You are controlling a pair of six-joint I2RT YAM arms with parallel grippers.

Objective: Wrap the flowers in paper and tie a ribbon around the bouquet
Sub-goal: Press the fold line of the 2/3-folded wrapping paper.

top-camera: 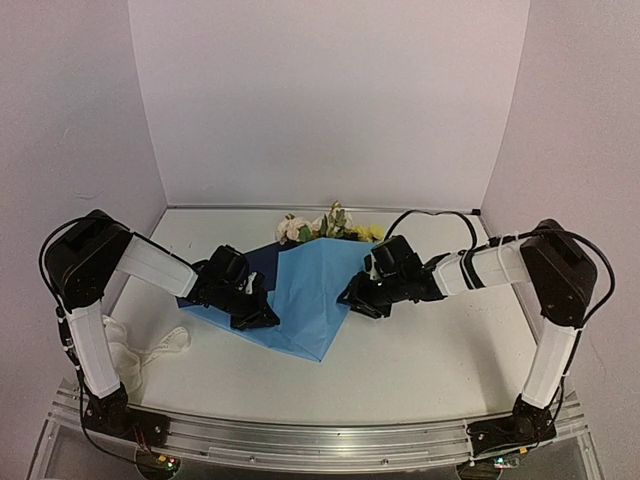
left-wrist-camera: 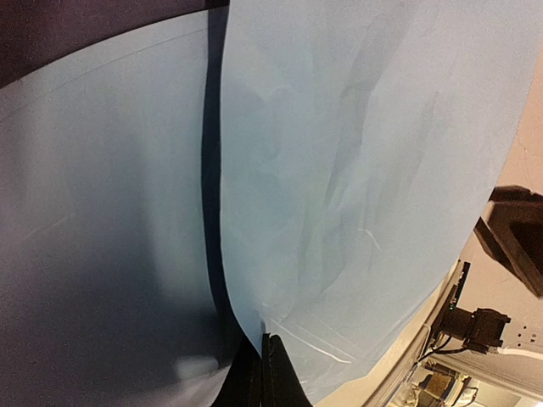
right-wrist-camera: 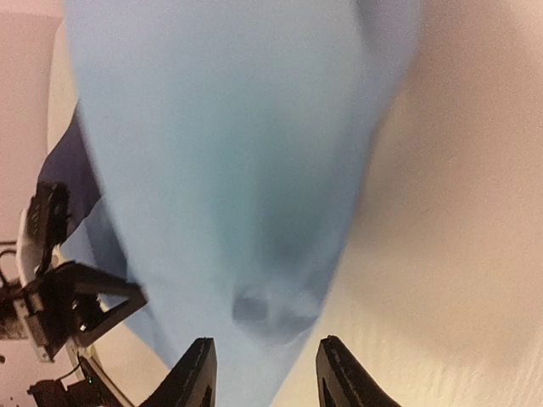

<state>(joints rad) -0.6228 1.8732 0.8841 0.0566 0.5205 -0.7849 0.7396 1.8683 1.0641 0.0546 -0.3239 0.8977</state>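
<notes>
**Blue sheet folding over the flowers, an arm at each side**

The left jaws are pressing tightly together, with no gap showing between them in the left wrist view. The edge of a folded flap of the paper (left-wrist-camera: 356, 170) is running straight down into their tips. They seem to be pinching that flap, though the point of contact itself is sitting in shadow. The flap is casting a dark band onto the layer of the same sheet lying beneath it.

The right jaws are standing spread, with a dark finger (right-wrist-camera: 197, 373) on either side of a blurred, pointed fold of the light-blue sheet. The fold is reaching down between them, and neither finger is visibly pressing on it.

From above, the two arms are reaching inward from opposite sides. The left jaws are sitting over the sheet's left part and the right jaws are meeting its right edge. The paper is lying folded in the middle of the worktop (top-camera: 430, 350), narrowing to a point toward the near edge.

The flowers (top-camera: 325, 224) are lying at its far end. Pale pink, cream and yellow heads with green leaves are poking out beyond the paper, which is hiding the stems.

The ribbon (top-camera: 150, 348) is lying in a loose off-white heap on the worktop's left side. It is just beside the left arm (top-camera: 95, 350) and near the paper's left corner, but apart from it.
</notes>
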